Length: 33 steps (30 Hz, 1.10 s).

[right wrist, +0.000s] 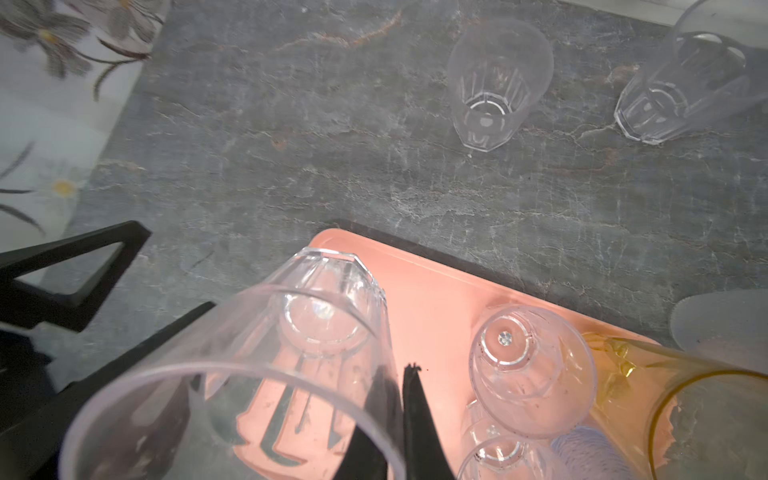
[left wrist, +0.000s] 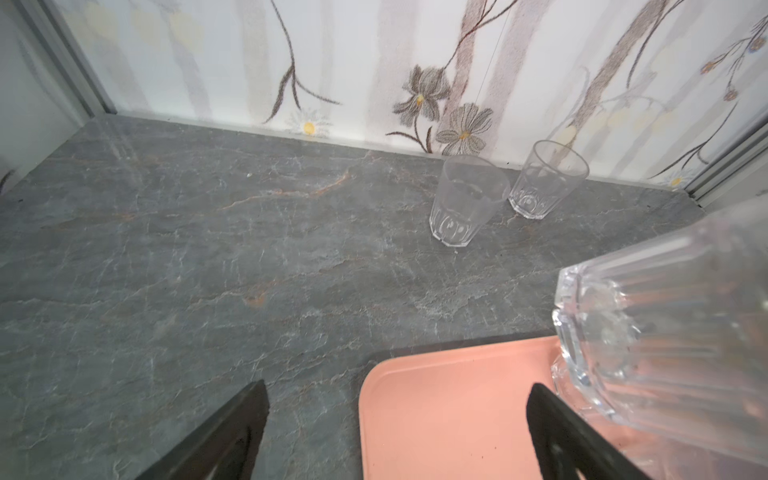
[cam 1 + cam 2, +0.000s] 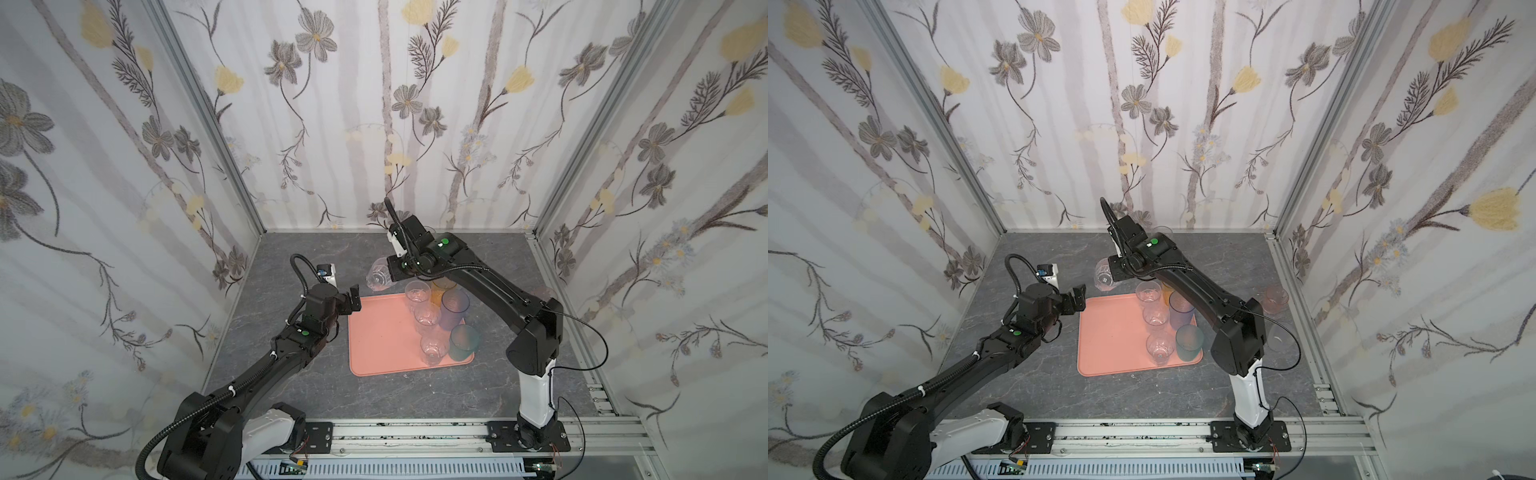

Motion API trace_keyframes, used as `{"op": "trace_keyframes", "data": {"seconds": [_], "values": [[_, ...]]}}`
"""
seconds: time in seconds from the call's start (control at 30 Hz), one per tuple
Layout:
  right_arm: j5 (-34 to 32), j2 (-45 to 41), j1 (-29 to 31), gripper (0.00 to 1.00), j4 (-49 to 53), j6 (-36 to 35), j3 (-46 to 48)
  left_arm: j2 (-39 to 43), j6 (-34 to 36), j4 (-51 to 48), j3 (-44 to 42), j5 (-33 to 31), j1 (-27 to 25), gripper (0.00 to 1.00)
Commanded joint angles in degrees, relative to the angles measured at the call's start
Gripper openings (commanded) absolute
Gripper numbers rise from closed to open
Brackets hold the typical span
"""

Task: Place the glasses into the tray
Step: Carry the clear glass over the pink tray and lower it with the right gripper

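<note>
The salmon-pink tray (image 3: pixel 382 345) (image 3: pixel 1113 345) lies mid-table. Along its right side stand several glasses: clear ones (image 3: pixel 417 291) (image 3: pixel 432 349), an amber one (image 3: pixel 440 291), a blue-purple one (image 3: pixel 455 307) and a teal one (image 3: pixel 463 340). My right gripper (image 3: pixel 392 270) (image 1: pixel 401 374) is shut on the wall of a clear glass (image 3: pixel 378 276) (image 1: pixel 291 353), one finger inside it. The glass hangs tilted above the tray's far left corner. My left gripper (image 3: pixel 355 299) (image 2: pixel 397 395) is open and holds nothing, just left of that corner. Two clear glasses (image 2: pixel 467 199) (image 2: pixel 546 178) stand by the back wall.
A short pinkish glass (image 3: pixel 1275 297) and a clear one (image 3: pixel 1281 336) stand on the table near the right wall, behind my right arm. Flowered walls close in the back and both sides. An aluminium rail (image 3: pixel 415 432) runs along the front edge.
</note>
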State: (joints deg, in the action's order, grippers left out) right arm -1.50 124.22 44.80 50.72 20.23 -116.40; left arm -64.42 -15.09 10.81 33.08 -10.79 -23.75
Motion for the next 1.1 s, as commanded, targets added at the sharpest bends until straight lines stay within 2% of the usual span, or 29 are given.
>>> {"op": "trace_keyframes", "data": {"seconds": [0.0, 0.23, 0.73, 0.83, 0.93, 1.07], "values": [[-1.58, 2.38, 1.86, 0.04, -0.15, -1.42, -0.53, 1.13, -2.11, -0.7, -1.5, -0.68, 0.37, 0.99], [-4.48, 7.33, 1.87, 0.04, -0.06, -2.08, 0.56, -1.15, -3.12, -0.61, -1.46, 2.12, 0.3, 0.97], [-9.66, 10.51, 1.09, 0.09, -1.69, -3.39, 5.71, -4.72, -3.98, -0.35, -0.72, 4.1, -0.33, 0.97], [-11.67, 10.02, 1.08, 0.15, -0.81, -3.7, 5.69, -5.48, -4.14, -0.26, -0.43, 4.37, -0.66, 0.96], [-11.45, 8.63, 1.17, 0.28, -0.45, -3.71, 5.42, -6.09, -4.03, 0.0, -0.06, 4.68, -1.16, 0.96], [-10.12, 5.17, 1.09, 0.33, -0.26, -3.12, 5.31, -6.58, -3.29, 0.43, 0.57, 5.77, -2.04, 0.96]]}}
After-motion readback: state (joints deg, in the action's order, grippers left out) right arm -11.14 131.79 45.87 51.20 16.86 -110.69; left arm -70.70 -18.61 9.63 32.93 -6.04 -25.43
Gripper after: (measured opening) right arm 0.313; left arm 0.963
